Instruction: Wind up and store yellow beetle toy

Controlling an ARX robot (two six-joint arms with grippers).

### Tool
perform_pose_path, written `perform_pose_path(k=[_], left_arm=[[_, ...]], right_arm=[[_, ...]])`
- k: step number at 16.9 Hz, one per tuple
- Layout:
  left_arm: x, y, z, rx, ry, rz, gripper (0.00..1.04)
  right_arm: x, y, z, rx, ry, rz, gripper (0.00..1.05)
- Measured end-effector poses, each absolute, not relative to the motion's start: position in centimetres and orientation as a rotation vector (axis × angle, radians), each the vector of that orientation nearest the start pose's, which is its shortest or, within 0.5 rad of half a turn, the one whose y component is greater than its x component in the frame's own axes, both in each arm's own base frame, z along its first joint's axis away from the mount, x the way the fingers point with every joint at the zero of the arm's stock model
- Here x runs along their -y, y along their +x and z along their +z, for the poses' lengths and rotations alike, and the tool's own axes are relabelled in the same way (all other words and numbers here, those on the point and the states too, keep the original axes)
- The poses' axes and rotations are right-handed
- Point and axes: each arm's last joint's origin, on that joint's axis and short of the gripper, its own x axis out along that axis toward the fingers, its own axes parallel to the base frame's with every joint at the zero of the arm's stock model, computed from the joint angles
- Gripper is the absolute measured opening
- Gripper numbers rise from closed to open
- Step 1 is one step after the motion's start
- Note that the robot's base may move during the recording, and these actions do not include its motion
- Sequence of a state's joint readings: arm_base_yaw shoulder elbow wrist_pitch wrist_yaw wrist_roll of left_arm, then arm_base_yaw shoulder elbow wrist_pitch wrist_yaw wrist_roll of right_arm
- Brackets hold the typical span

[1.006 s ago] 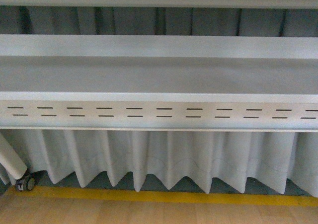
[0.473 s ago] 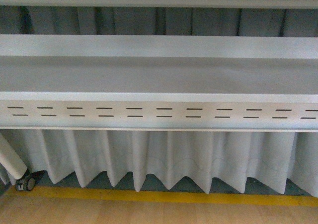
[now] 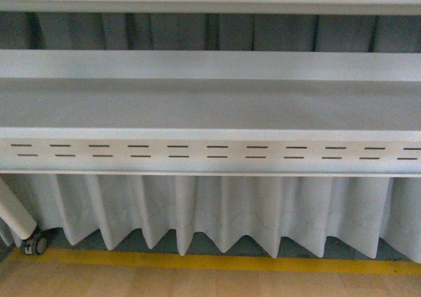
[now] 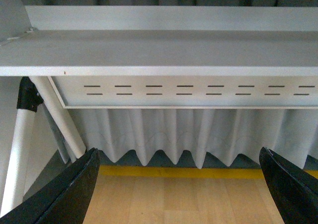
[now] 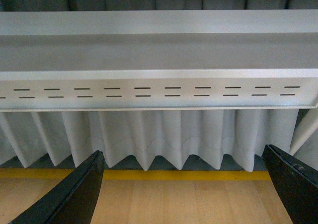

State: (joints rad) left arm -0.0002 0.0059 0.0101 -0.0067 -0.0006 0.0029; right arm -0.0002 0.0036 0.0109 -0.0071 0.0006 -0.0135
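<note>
The yellow beetle toy shows in none of the three views, so where it lies I cannot tell. Out to the grippers, then. In the left wrist view the left gripper is spread wide, its two black fingers far apart at the frame's corners, with only floor and cloth seen between them and nothing in its hold. The right gripper looks the same: black fingers far apart, holding nothing.

Both face the counter, a long pale grey top with a raised ledge along its far edge. Just under the counter's front edge runs a white panel cut with two rows of short dark slots. Below that panel hangs a pleated white skirt, its hem zigzagging. Beneath the counter, past the hem, a yellow line crosses the wooden floor. Under the counter's left end a slanted white leg comes down to a small castor. The left wrist view catches that end too, with a black bracket on an upright white tube beside it. Behind the counter hangs a dark grey curtain.
</note>
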Motion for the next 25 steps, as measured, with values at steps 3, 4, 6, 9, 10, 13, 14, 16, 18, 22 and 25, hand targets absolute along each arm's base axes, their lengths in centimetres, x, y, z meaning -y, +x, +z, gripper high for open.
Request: perform_pose_path(k=[3, 4, 6, 9, 10, 13, 14, 16, 18, 22, 25], left_arm=[[0.0, 9.75, 16.58, -0.003, 0.002, 0.001, 0.98], [0.0, 9.75, 16.62, 0.001, 0.003, 0.0, 0.98], [0.0, 9.75, 16.63, 0.002, 0.003, 0.0, 0.98], [0.0, 9.75, 16.61, 0.001, 0.003, 0.0, 0.98], [0.0, 9.75, 16.62, 0.001, 0.003, 0.001, 0.98], [0.0, 9.75, 16.63, 0.002, 0.002, 0.002, 0.98], [0.0, 9.75, 16.61, 0.001, 0.003, 0.0, 0.98], [0.0, 9.75, 16.63, 0.002, 0.002, 0.001, 0.98], [0.0, 9.75, 16.61, 0.0, 0.003, 0.0, 0.98], [0.0, 9.75, 16.6, -0.001, 0.002, 0.0, 0.98], [0.0, 9.74, 16.65, 0.004, 0.0, 0.002, 0.98]], right_arm=[[0.0, 9.72, 16.64, 0.002, -0.014, 0.0, 0.98], [0.0, 9.72, 16.65, 0.002, -0.013, 0.0, 0.98], [0.0, 9.73, 16.65, 0.003, -0.013, -0.001, 0.98], [0.0, 9.72, 16.65, 0.003, -0.014, -0.001, 0.98], [0.0, 9.72, 16.65, 0.003, -0.014, 0.0, 0.98], [0.0, 9.73, 16.66, 0.004, -0.014, 0.0, 0.98], [0.0, 9.73, 16.65, 0.003, -0.014, -0.001, 0.98], [0.0, 9.72, 16.66, 0.004, -0.014, -0.001, 0.98], [0.0, 9.73, 16.65, 0.003, -0.011, -0.001, 0.98], [0.0, 9.73, 16.65, 0.003, -0.01, 0.0, 0.98], [0.0, 9.73, 16.69, 0.007, -0.009, 0.0, 0.98]])
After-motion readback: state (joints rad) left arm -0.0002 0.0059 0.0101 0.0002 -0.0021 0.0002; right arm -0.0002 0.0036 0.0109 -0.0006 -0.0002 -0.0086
